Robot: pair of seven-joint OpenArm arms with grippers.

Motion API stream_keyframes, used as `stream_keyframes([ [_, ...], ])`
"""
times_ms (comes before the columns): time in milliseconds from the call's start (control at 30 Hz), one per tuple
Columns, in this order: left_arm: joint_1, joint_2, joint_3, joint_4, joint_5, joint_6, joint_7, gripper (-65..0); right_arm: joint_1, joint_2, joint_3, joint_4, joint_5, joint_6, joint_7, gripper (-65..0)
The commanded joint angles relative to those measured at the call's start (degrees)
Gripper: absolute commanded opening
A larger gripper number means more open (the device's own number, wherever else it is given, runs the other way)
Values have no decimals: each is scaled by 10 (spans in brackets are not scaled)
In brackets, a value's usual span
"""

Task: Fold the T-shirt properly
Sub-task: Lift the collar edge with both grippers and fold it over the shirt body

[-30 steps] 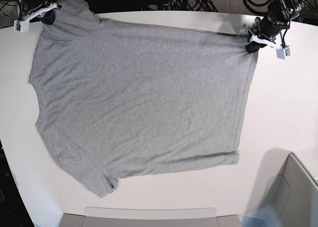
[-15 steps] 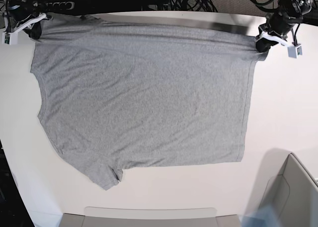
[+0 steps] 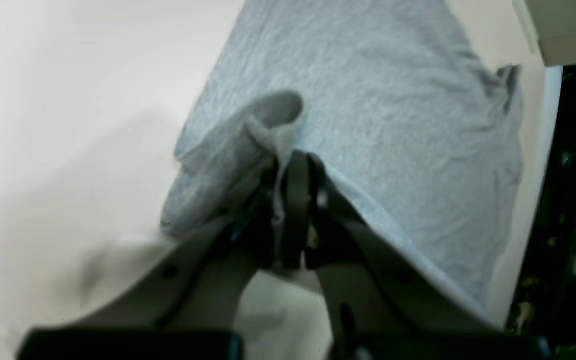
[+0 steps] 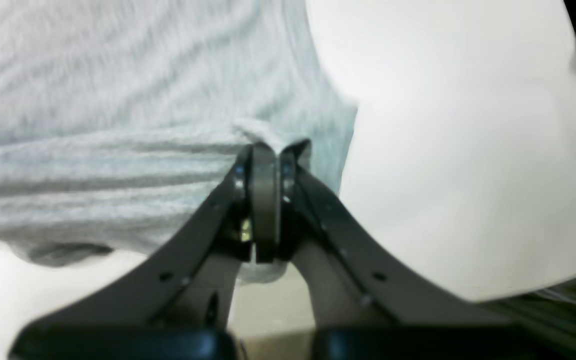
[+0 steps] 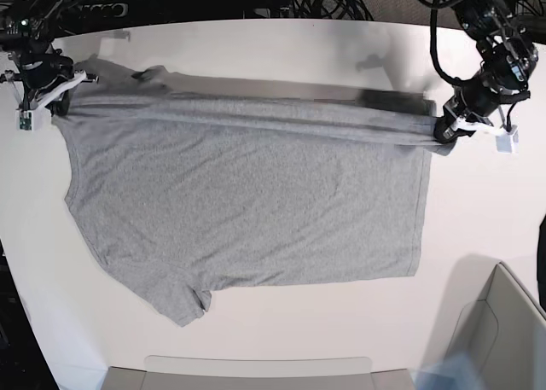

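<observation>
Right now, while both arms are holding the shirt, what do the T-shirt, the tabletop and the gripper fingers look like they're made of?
T-shirt: soft knit, probably cotton jersey; heathered grey flecks, fine wrinkles, drapes limply between the grips.
Table: smooth off-white sheet, likely laminate or painted board; faint sheen, soft shadows.
Left gripper and right gripper fingers: matte dark plastic, it seems; screw holes show. Pad material is too blurred to tell.

No readable text, label, brand or number is shown; only plain grey is presented by the T-shirt.
</observation>
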Motion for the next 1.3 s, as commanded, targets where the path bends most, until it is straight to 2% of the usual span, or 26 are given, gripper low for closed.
stream_keyframes([
  [0, -15, -9, -2, -4, -11, 6, 1, -650, 9, 8, -10, 10, -14, -1, 12, -650],
  [133, -39, -10, 5, -17, -11, 27, 6, -650, 41, 8, -50, 9, -65, -1, 12, -650],
  [233, -50, -33, 68, -19, -11, 55, 2, -650, 65, 9, -70, 6, -96, -1, 26, -650],
  [333, -62, -38, 123, -24, -11, 90, -31, -650, 74, 11, -103, -21, -125, -3, 70, -650],
  [433, -64, -39, 141, -33, -11, 113, -70, -650, 92, 11, -118, -55, -150, -4, 98, -650],
  [567, -66, -43, 141, -55, -11, 115, -80, -650, 114, 11, -118, -88, -149, -4, 117, -650],
  [700, -93, -70, 171, -90, -11, 116, -83, -650, 135, 15, -118, -104, -149, -4, 127, -650],
  [1000, -143, -113, 281, -173, -11, 117, -175, -650, 194, 45, -119, -181, -150, -7, 127, -650],
  [1167, -155, -116, 289, -208, -11, 117, -204, -650, 218, 53, -119, -226, -150, -7, 129, -650],
  [1267, -171, -116, 290, -226, -11, 117, -211, -650, 228, 53, -119, -259, -153, -7, 158, -650],
])
